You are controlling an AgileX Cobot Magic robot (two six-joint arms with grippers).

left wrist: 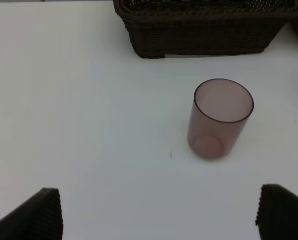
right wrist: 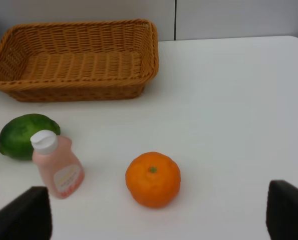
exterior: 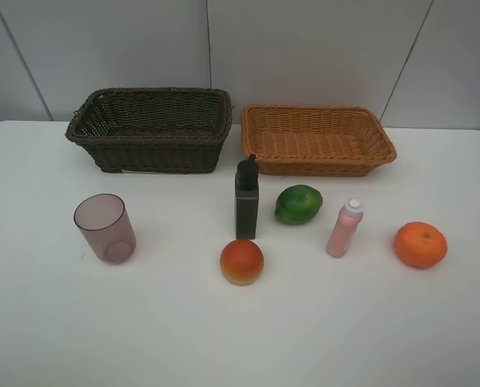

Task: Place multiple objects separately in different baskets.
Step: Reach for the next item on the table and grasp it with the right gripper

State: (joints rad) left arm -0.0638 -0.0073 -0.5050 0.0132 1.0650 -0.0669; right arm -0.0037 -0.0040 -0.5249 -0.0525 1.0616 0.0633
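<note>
Jaws wide on both arms, nothing held. At left jaws: smooth translucent mauve cup (left wrist: 220,119) upright on white worktop (left wrist: 88,125) ahead, clear of the jaws; dark brown wicker basket (left wrist: 204,30) beyond it. At right jaws: round orange (right wrist: 153,179) ahead, untouched; pink white-capped bottle (right wrist: 57,167) off to one side, glossy green fruit (right wrist: 18,135) just behind it; shallow tan woven basket (right wrist: 73,60) farthest back.

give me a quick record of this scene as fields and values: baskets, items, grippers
baskets: dark brown wicker basket and orange-tan wicker basket, side by side at the back of the white table
basket contents: nothing visible in either
loose items: mauve cup, dark grey bottle, green fruit, pink bottle, orange, red-orange fruit
spacing: none touching
left gripper: open, empty, facing the cup
right gripper: open, empty, facing the orange
</note>
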